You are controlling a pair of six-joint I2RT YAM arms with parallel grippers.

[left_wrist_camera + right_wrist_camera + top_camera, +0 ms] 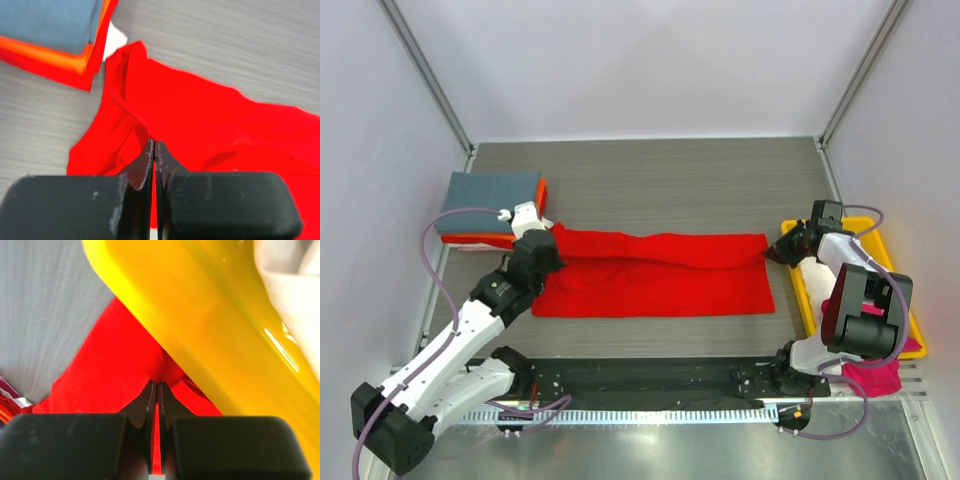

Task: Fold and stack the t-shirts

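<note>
A bright red t-shirt lies stretched across the middle of the table, partly folded lengthwise. My left gripper is shut on its left end, and the left wrist view shows red cloth pinched between the fingers. My right gripper is shut on its right end, with cloth held between the pads next to the tray wall. A folded stack at the back left has a slate grey-blue shirt on top of an orange one. A magenta pink shirt and a white shirt are in the tray.
A rigid yellow tray stands at the right edge of the table, close beside my right gripper; it shows in the right wrist view. Metal frame posts rise at the back corners. A black rail runs along the near edge.
</note>
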